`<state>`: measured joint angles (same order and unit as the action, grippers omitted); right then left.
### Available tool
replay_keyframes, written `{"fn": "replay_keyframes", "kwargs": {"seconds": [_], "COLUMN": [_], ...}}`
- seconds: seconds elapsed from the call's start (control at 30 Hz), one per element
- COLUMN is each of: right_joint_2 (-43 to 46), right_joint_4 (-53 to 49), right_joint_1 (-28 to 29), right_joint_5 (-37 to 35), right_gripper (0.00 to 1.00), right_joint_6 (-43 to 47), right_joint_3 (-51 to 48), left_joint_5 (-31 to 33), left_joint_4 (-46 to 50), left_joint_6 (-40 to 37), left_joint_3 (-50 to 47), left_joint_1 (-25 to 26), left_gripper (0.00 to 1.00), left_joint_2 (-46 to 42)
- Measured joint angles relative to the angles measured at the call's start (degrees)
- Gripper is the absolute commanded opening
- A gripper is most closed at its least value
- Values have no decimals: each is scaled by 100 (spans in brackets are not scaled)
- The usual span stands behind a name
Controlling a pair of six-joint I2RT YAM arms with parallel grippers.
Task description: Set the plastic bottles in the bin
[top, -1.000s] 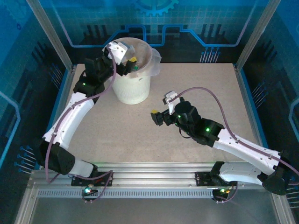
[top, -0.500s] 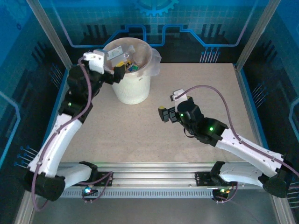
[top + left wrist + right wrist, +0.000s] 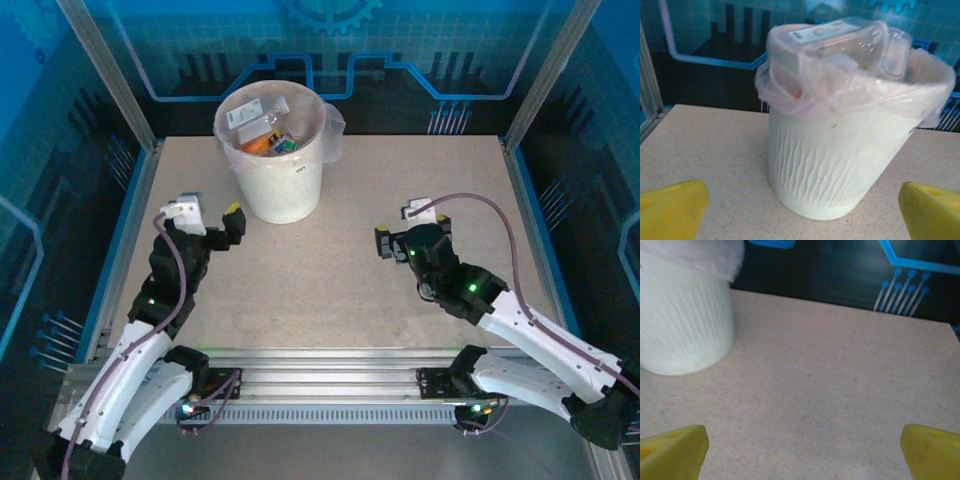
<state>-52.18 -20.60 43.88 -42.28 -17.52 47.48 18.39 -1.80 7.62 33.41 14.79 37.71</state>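
I've got both arms held well above the bench. Left hand and right hand are spread wide, empty, pointing far. Bin stands upright at far left-centre with plastic bottles heaped inside. Top clear one lies flat, long axis left-right.

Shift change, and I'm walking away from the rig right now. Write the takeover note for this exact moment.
Left gripper: open, empty, well above the table on the near left of the bin, facing it.
Right gripper: open, empty, over the table's right half, well apart from the bin.
Things: every one of the plastic bottles in sight lies in the bin, piled to the rim. One clear crushed bottle rides on top, above the liner's edge.
Done: the bottles in sight are binned.
Left: probably no more picking. Check that the top bottle will not slide off, then park both arms.
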Motion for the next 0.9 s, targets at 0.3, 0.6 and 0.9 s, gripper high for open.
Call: {"fn": "replay_keyframes", "kwargs": {"seconds": [0.3,0.6,0.9], "right_joint_2": [-9,184,245], "right_joint_4": [522,1342,1989], "right_joint_1": [-586,-1493,-2251], "right_joint_5": [153,732,1333], "right_gripper": [100,100,100], "right_joint_6": [358,752,758], "right_joint_3": [-758,-1561,-2116], "left_joint_5": [472,798,837], "left_joint_4": [-313,-1014,-1939], "left_joint_6": [116,92,-63], "left_joint_3": [-1213,-1912,-2103], "left_joint_1": [0,-4,-164], "left_gripper": [99,99,99], "left_joint_2": [-472,-315,654]}}
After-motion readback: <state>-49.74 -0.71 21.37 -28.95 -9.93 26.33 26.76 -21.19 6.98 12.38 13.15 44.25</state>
